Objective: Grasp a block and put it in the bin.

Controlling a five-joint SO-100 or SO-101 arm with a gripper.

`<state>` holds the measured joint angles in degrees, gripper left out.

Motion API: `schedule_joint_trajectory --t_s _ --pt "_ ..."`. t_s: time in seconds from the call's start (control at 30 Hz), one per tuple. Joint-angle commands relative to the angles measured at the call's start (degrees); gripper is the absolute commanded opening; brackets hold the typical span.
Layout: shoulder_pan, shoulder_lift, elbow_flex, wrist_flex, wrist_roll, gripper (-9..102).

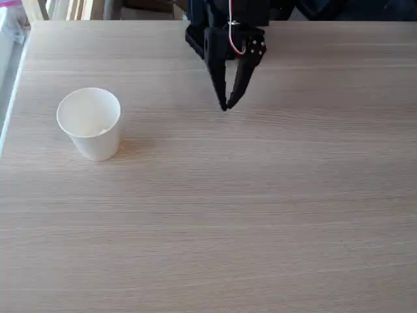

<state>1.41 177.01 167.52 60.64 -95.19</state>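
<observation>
A white paper cup (90,122) stands upright on the left part of the wooden table, its round mouth facing up. A faint pale shape lies low inside it; I cannot tell what it is. My black gripper (226,104) hangs at the back centre of the table, well to the right of the cup, pointing down with its fingertips together just above the tabletop. Nothing shows between the fingers. The tiny white cube is hidden or out of view.
The light wooden table (247,215) spreads across the fixed view. Its left edge (14,85) runs beside a pale strip. The arm's black body (228,19) with red and white wires stands at the back edge.
</observation>
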Motion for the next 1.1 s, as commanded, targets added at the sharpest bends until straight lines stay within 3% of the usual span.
schedule_joint_trajectory --t_s 0.0,0.23,0.4,0.77,1.07 --pt "-1.9 5.6 3.3 4.5 -3.9 0" --pt "-1.8 12.7 10.3 9.8 -4.7 0" --pt "-2.3 13.8 10.5 16.0 0.2 0" --pt "-2.5 13.9 10.5 16.4 4.7 1" --pt "-1.8 13.9 10.5 16.4 4.0 13"
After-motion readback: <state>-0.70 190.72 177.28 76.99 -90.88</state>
